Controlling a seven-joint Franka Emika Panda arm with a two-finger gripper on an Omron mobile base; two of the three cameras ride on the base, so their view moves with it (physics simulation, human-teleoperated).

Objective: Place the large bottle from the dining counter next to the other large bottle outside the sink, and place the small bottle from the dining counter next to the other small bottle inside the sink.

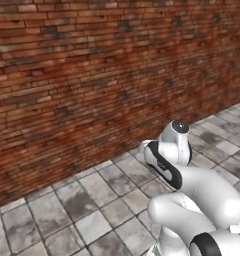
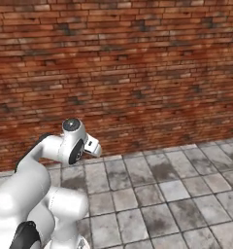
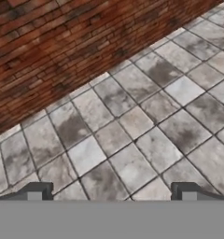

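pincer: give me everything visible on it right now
In the hand view the pincer shows as two small dark grey finger tips rising at the bottom edge, set far apart, so it stands open. Nothing sits between them and nothing touches them. It points down at an angle over the grey stone-tile floor, with the red brick wall a little way ahead. In the right base view its white hand body juts from the wrist toward the wall, above the floor.
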